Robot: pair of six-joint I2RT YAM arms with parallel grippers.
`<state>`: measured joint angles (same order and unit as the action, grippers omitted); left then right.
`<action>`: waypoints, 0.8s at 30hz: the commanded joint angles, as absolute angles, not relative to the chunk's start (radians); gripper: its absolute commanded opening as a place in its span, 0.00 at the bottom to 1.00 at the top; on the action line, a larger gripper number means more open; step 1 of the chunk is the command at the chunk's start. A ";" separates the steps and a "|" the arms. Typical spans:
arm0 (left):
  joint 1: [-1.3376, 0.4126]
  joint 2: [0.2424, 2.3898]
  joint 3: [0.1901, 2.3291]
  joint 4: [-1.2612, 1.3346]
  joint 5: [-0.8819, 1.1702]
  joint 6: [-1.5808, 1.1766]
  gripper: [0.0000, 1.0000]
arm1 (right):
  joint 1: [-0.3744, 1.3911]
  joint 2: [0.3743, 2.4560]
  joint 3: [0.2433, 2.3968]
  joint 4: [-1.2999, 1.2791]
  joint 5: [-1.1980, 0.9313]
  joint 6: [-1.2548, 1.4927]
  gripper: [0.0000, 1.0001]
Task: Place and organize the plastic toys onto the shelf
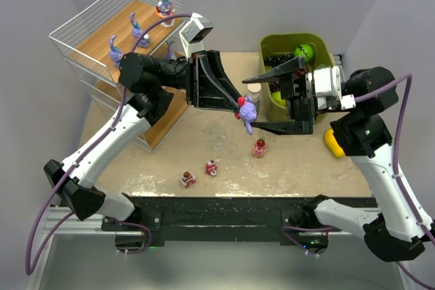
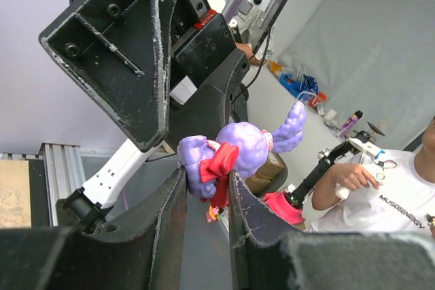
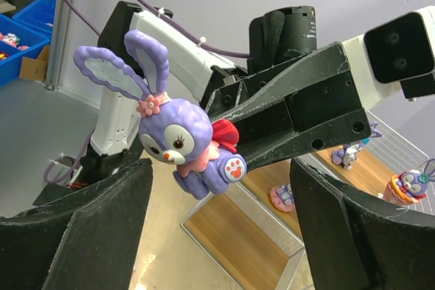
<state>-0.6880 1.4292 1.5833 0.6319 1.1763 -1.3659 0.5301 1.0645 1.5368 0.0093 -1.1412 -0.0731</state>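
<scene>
A purple long-eared plastic bunny with a red bow (image 3: 185,142) is clamped between the fingers of the left claw (image 2: 207,181) and is held above the middle of the beige surface (image 1: 306,164). The right claw (image 1: 249,104) is kept apart, with one finger on each side of the bunny, and the bunny is not touched by it. At 10 o'clock, several purple figurines (image 1: 138,32) are carried by the white wire shelf with wooden boards (image 1: 98,49). Three small red-and-white pieces (image 1: 211,167) are seen at 6 to 7 o'clock from the bunny.

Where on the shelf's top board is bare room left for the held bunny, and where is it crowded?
Bare wood for the held bunny lies on the shelf's top board, between the outer wire wall and the bunnies. The side toward the table is crowded: another bunny and the left arm sit there.
</scene>
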 commanded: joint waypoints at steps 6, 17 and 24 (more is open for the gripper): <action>-0.684 1.405 1.594 0.626 1.150 -1.341 0.00 | 0.545 1.068 1.562 0.092 -1.106 -0.041 0.74; -0.684 1.417 1.592 0.663 1.149 -1.364 0.00 | 0.574 1.103 1.574 0.109 -1.080 -0.035 0.70; -0.684 1.419 1.583 0.673 1.157 -1.371 0.00 | 0.581 1.111 1.577 0.109 -1.049 -0.020 0.54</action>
<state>-0.6834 1.4292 1.5833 0.6506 1.1534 -1.3666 0.5713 1.1065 1.5379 0.0586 -1.1130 -0.0380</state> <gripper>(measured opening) 0.311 0.580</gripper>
